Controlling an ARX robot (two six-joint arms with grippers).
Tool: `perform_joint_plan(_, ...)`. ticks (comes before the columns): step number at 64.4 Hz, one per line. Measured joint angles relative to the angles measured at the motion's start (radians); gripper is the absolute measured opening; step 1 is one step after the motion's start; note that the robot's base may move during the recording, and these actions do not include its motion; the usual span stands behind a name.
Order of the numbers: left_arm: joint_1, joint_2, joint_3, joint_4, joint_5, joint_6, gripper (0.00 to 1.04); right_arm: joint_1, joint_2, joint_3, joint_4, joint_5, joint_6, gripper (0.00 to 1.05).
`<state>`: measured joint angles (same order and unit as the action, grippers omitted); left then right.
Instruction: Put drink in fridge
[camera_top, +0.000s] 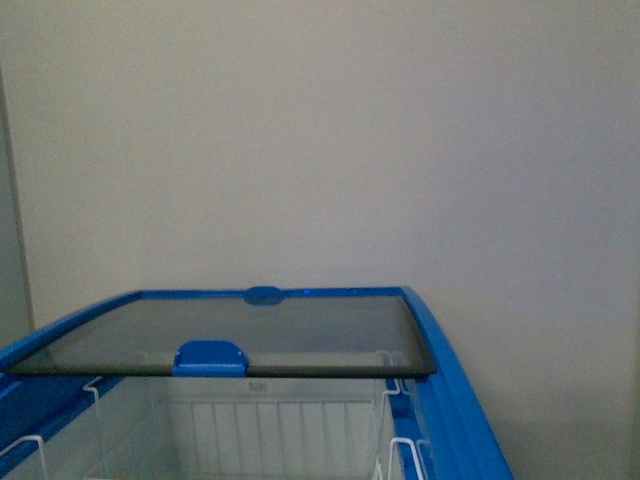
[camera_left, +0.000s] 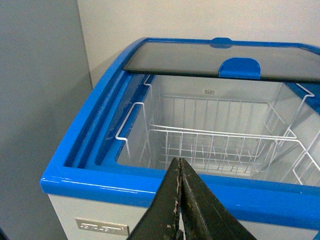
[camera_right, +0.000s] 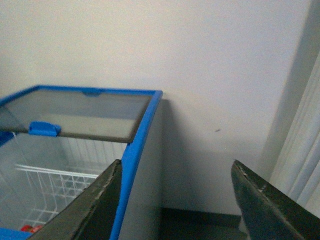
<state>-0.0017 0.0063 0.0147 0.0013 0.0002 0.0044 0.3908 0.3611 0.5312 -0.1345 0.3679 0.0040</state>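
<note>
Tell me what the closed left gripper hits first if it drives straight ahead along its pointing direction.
Probably the near blue top rim of the white chest freezer: the left gripper has its shut tips right over it. If they clear the rim, the white wire basket inside comes next. Depth is unclear.

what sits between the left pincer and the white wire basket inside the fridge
In the left wrist view, only the fridge's blue front rim lies between the shut left pincer and the wire basket. Nothing else is in that stretch.
</note>
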Motion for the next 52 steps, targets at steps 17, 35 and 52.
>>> perform_joint_plan(17, 0.0, -0.002, 0.0, 0.0, -0.001, 0.0, 0.03, -0.18, -0.13, -0.247, 0.059, -0.169, -0.001, 0.14)
perform_joint_plan(35, 0.0, -0.002, 0.0, 0.0, -0.001, 0.0, 0.03, -0.379, -0.214, -0.351, 0.09, -0.356, -0.001, 0.03)
perform_joint_plan(52, 0.0, -0.002, 0.0, 0.0, 0.0, 0.0, 0.03, -0.388, -0.269, -0.429, 0.115, -0.366, -0.001, 0.03)
